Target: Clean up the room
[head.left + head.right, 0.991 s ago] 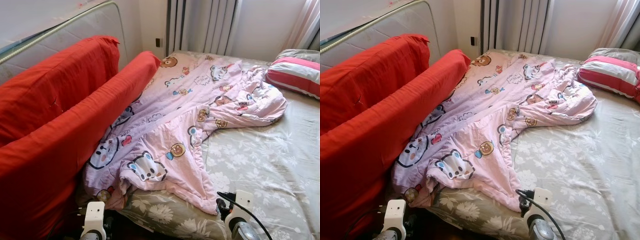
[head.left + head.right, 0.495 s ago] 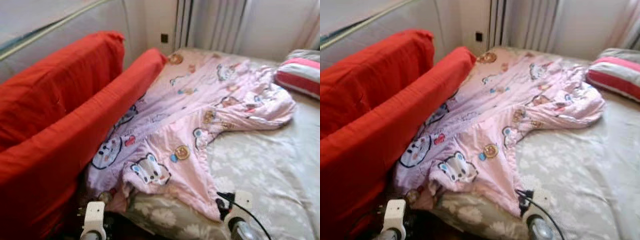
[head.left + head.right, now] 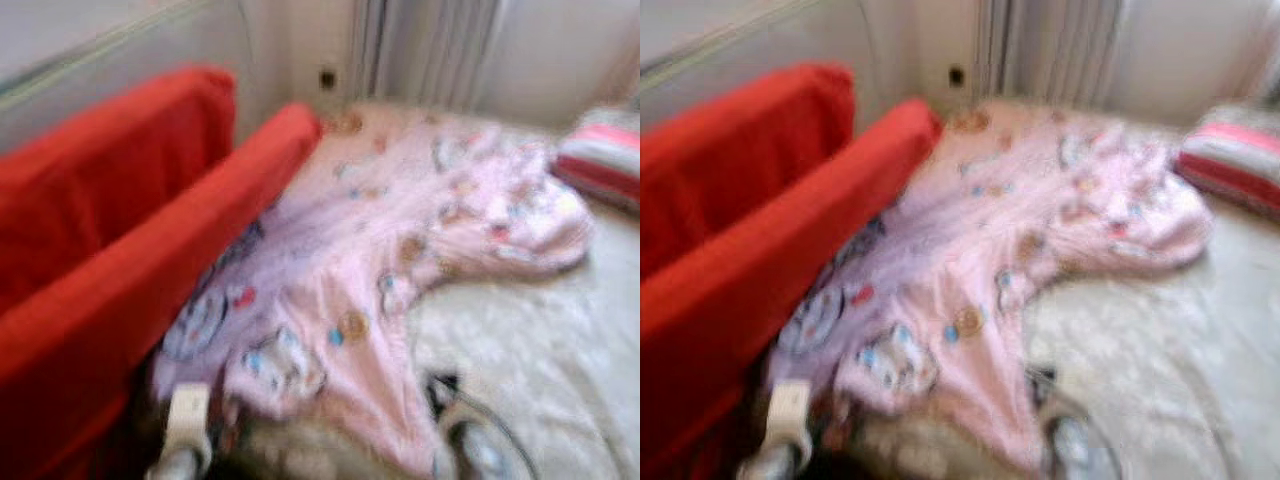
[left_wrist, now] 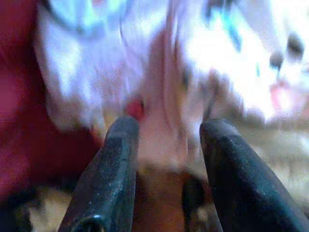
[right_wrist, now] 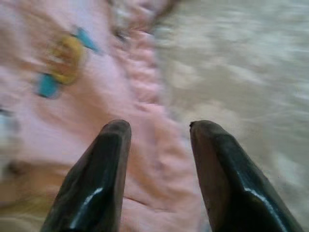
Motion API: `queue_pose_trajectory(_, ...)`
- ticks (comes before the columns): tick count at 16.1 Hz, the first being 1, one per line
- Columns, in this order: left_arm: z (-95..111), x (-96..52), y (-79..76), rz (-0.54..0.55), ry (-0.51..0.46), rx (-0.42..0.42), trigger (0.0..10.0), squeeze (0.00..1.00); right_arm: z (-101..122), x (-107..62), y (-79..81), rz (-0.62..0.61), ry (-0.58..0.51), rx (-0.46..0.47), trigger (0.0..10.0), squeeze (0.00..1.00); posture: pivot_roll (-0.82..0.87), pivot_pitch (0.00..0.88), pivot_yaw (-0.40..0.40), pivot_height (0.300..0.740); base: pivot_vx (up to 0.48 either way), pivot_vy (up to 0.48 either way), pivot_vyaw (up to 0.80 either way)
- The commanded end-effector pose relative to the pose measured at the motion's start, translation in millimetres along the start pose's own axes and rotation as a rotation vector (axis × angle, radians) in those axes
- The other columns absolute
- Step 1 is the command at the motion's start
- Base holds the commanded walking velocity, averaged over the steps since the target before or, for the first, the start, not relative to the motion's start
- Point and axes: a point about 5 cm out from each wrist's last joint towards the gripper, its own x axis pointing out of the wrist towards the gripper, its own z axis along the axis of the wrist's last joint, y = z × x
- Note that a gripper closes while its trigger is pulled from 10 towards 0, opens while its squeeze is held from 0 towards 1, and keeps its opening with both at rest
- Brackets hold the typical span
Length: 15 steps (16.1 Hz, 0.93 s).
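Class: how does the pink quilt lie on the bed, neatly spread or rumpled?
Rumpled. The quilt lies crooked in folds, bunched toward the pillow, leaving much of the sheet bare.

Soft cloth quilt [image 3: 400, 230], glossy black tool fingers [image 5: 96, 179]

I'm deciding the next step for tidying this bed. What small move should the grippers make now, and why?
Probably ease both grippers forward onto the near edge of the pink blanket. The left gripper and the right gripper both point at that hem with fingers apart and nothing between them. The blanket lies crumpled against the red cushion on the floral sheet, so its hem is the closest hold.
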Motion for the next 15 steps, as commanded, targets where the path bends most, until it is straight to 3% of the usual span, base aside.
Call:
queue_pose_trajectory(1,19.0,4.3,-2.6,-0.014,-0.092,-0.017,10.0,0.0,9.7,0.1,-9.2,-0.019,-0.053,-0.013,10.0,0.0,0.08,0.092,0.017,0.74,0.0,0.0,0.0)
queue_pose_trajectory(5,61.8,8.7,-5.2,-0.024,-0.305,-0.043,10.0,0.0,38.8,4.0,2.0,0.045,-0.227,-0.079,10.0,0.0,0.08,0.102,0.009,0.74,0.0,0.0,0.0)
queue_pose_trajectory(7,63.5,5.8,-5.7,-0.024,-0.353,-0.054,10.0,0.0,45.7,2.2,6.7,0.077,-0.292,-0.18,10.0,0.0,0.08,0.108,0.003,0.74,0.0,0.0,0.0)
queue_pose_trajectory(10,50.4,-2.2,-0.9,-0.003,-0.376,-0.069,10.0,0.0,51.6,-1.5,11.2,0.145,-0.361,-0.257,10.0,0.0,0.08,0.118,-0.01,0.74,0.0,0.0,0.0)
queue_pose_trajectory(15,50.6,-2.6,-4.2,-0.011,-0.381,-0.071,10.0,0.0,41.7,1.0,10.1,0.14,-0.268,-0.302,10.0,0.0,0.08,0.123,-0.017,0.74,0.0,0.0,0.0)
